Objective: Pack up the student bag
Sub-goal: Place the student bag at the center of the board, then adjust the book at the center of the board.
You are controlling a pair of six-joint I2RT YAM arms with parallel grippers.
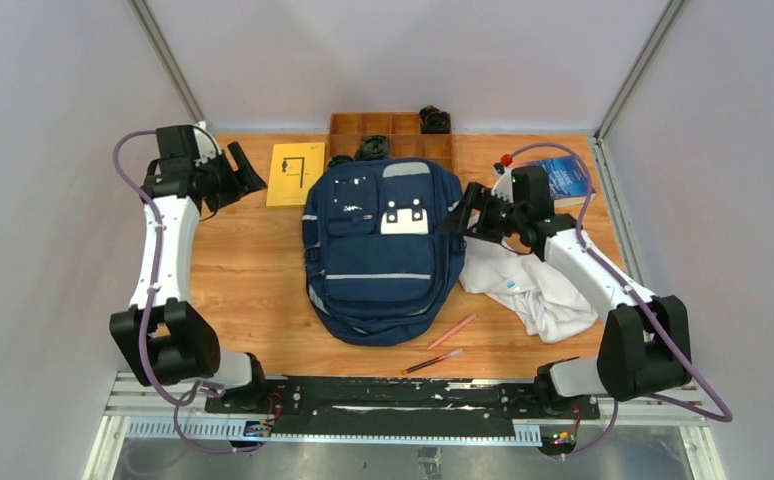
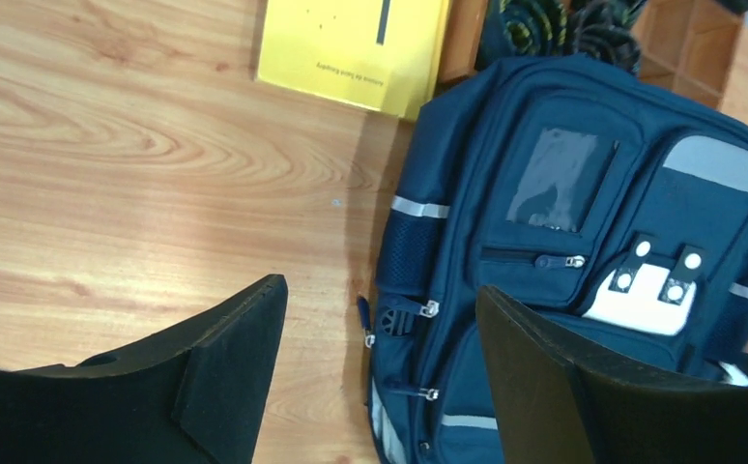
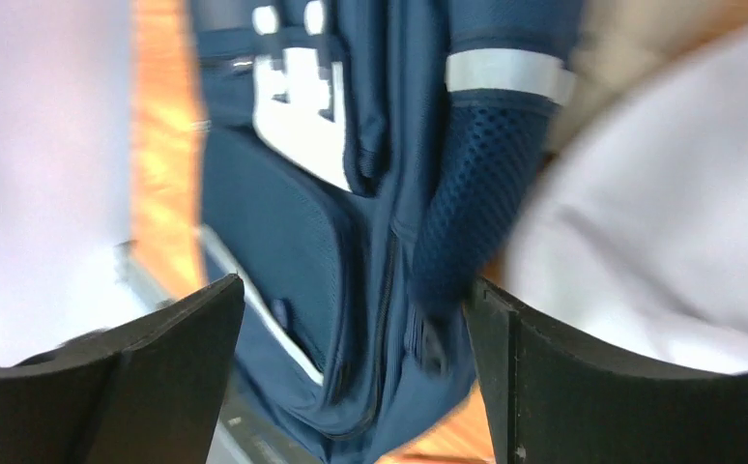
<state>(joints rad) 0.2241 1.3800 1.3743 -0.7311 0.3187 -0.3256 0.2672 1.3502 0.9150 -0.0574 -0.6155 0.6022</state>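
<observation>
top external view shows the navy bag (image 1: 378, 250) flat at the middle of the counter (image 1: 253, 290). the left pincer (image 1: 248, 170) and right pincer (image 1: 458, 218) flank it, both with jaws apart, holding nothing.

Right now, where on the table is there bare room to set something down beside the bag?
Largest free patch: bare wood left of the student bag, nearer than the yellow book, out to the table edge. Crowded: right side holds the white garment and blue book; pencils lie in front; wooden tray lines the far edge.
</observation>
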